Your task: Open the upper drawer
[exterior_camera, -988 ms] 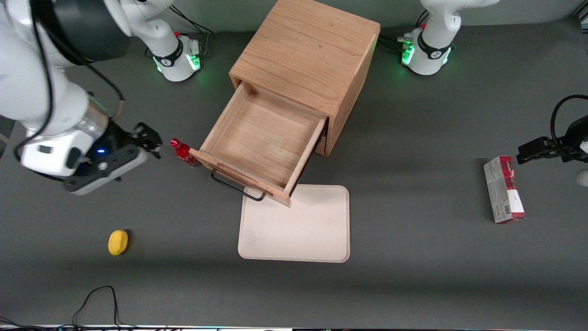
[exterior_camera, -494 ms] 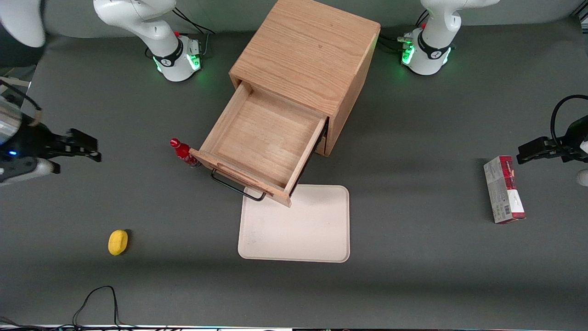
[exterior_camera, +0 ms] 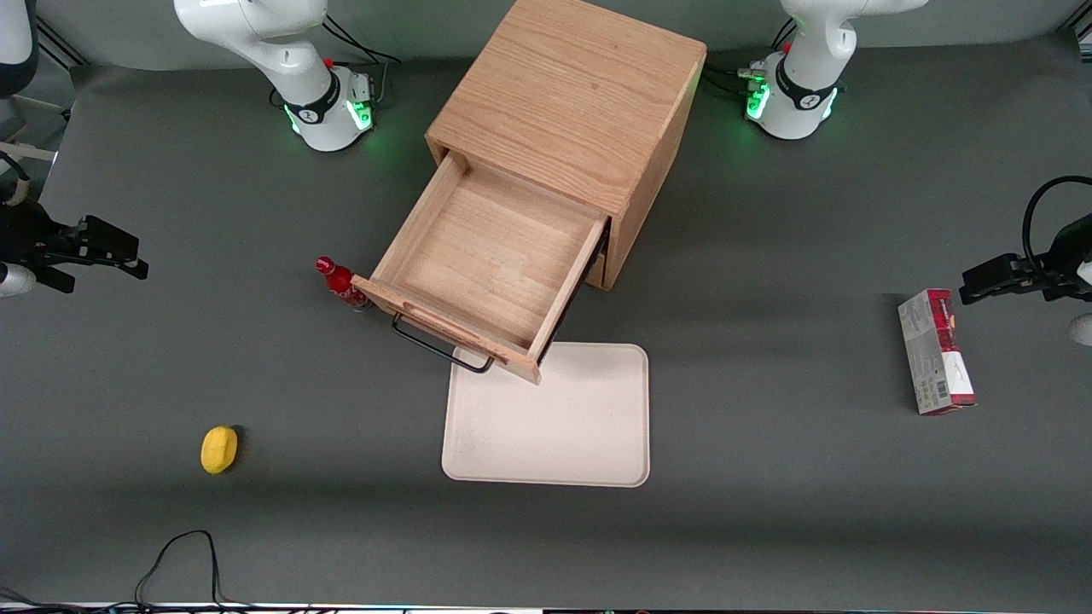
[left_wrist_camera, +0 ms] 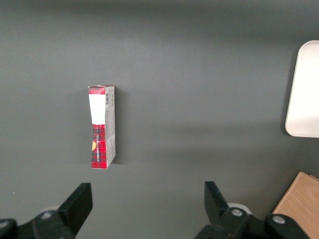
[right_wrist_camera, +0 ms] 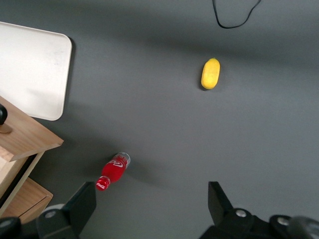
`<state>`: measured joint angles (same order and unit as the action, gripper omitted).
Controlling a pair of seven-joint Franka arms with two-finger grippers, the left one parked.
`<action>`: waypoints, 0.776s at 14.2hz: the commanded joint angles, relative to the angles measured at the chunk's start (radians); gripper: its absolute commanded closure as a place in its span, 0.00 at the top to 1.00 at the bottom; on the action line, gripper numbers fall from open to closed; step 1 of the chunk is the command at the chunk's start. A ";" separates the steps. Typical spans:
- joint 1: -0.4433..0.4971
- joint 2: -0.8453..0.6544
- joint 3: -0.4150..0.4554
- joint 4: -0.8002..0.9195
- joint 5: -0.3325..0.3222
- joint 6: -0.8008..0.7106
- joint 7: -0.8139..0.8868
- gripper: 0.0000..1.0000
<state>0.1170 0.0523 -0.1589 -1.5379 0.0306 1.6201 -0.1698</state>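
The wooden box cabinet (exterior_camera: 570, 102) stands mid-table. Its upper drawer (exterior_camera: 490, 256) is pulled far out, its plain wooden inside bare. The thin black wire handle (exterior_camera: 439, 345) hangs on the drawer front, which faces the front camera. A corner of the drawer front shows in the right wrist view (right_wrist_camera: 27, 137). My right gripper (exterior_camera: 128, 254) is open and empty, well away from the drawer toward the working arm's end of the table. In the right wrist view the gripper (right_wrist_camera: 149, 209) hovers over bare table with its fingers (right_wrist_camera: 82, 204) wide apart.
A red bottle (exterior_camera: 339, 284) (right_wrist_camera: 112, 172) stands beside the drawer front. A yellow lemon-like object (exterior_camera: 218, 448) (right_wrist_camera: 210, 73) lies nearer the front camera. A cream tray (exterior_camera: 589, 426) (right_wrist_camera: 30, 69) lies in front of the drawer. A red-and-white box (exterior_camera: 934, 351) lies toward the parked arm's end.
My right gripper has drawn away from the bottle and the drawer toward the working arm's end of the table. The drawer has stayed pulled out and has not moved.
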 commanded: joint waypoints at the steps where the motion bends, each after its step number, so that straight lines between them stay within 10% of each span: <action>1: -0.034 -0.012 0.018 -0.030 -0.024 0.018 0.032 1.00; 11: -0.033 -0.006 0.016 -0.027 -0.028 -0.002 0.029 1.00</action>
<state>0.0893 0.0541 -0.1529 -1.5607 0.0258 1.6248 -0.1644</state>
